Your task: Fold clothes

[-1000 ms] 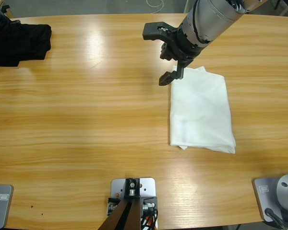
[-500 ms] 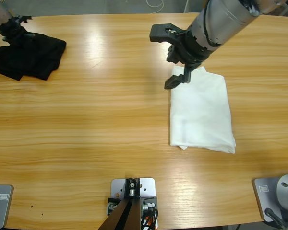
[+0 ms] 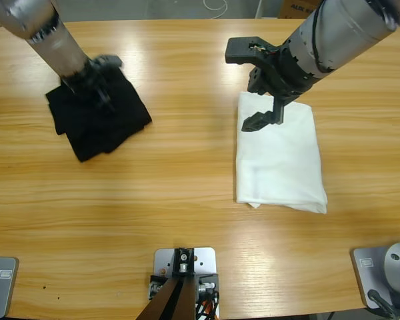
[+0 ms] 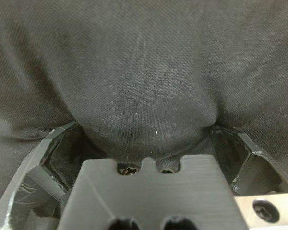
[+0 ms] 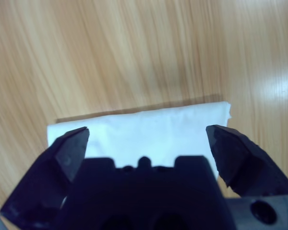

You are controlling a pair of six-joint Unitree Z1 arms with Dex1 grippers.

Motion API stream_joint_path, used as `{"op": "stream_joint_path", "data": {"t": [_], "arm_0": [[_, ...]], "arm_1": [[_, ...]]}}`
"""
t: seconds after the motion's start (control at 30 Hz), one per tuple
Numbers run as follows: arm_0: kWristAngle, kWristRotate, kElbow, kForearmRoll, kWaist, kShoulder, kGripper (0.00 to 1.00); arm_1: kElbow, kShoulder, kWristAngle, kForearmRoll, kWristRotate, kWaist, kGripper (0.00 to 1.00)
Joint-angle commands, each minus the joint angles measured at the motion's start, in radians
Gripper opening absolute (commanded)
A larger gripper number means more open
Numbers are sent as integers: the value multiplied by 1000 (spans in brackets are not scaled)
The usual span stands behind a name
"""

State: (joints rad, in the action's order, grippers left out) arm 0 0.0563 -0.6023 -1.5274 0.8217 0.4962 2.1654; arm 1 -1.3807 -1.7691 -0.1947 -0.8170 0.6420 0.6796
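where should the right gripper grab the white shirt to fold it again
Best guess: the shirt's far short edge, right under the open right gripper. It lies flat as a tall folded rectangle, so come straight down from above, jaws across that edge, and pinch the layers near a corner.

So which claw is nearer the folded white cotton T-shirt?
The right claw: it hangs open over the folded white cotton T-shirt, at its far edge. The left claw is far across the table, on the black garment.
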Motion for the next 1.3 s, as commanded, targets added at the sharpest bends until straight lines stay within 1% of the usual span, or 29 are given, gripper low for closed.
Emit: {"op": "stream_joint_path", "data": {"t": [0.03, 0.17, 0.33, 0.43, 0.5, 0.57, 0.67, 0.73, 0.77, 0.83, 0.87, 0.9, 0.93, 0.97, 1.0, 1.07, 1.13, 1.23, 1.3], "arm_0": [[57, -121, 266, -147, 194, 15, 1000], [75, -171, 280, -148, 251, 7, 1000], [73, -172, 282, -147, 334, -43, 1000], [74, -165, 270, -145, 336, -65, 996], [102, -161, 265, -145, 328, -96, 996], [124, -131, 243, -144, 308, -140, 996], [142, -38, 144, -138, 259, -211, 996], [170, 27, 61, -134, 232, -233, 1000], [208, 80, 14, -134, 218, -237, 1000], [331, 278, -66, -136, 213, -212, 1000], [403, 398, -101, -134, 219, -174, 999], [432, 488, -117, -134, 230, -142, 995], [481, 596, -121, -133, 245, -106, 977], [510, 656, -117, -133, 259, -77, 944], [533, 688, -110, -134, 276, -48, 915], [594, 748, -111, -141, 300, 7, 900], [594, 805, -123, -150, 314, 48, 885], [580, 866, -141, -149, 315, 94, 885], [571, 874, -143, -148, 315, 107, 885]], "arm_1": [[73, -2, -18, -4, -57, -16, 1000], [110, -16, -36, -3, -74, -28, 1000], [118, -13, -40, 3, -73, -56, 1000], [117, 1, -40, 6, -73, -64, 1000], [110, 41, -42, 1, -73, -71, 1000], [105, 96, -81, -3, -73, -90, 1000], [101, 132, -173, -24, -77, -123, 1000], [113, 144, -192, -23, -128, -171, 1000], [121, 148, -199, -20, -169, -210, 1000], [167, 157, -224, 18, -272, -339, 1000], [218, 160, -252, 65, -329, -427, 1000], [273, 162, -282, 116, -375, -505, 1000], [316, 163, -306, 154, -401, -554, 1000], [357, 163, -324, 186, -420, -593, 999], [396, 165, -344, 217, -439, -626, 991], [481, 163, -375, 289, -487, -680, 974], [557, 157, -388, 353, -535, -721, 861], [609, 157, -389, 372, -592, -751, 853], [649, 171, -382, 396, -653, -752, 856]]}}
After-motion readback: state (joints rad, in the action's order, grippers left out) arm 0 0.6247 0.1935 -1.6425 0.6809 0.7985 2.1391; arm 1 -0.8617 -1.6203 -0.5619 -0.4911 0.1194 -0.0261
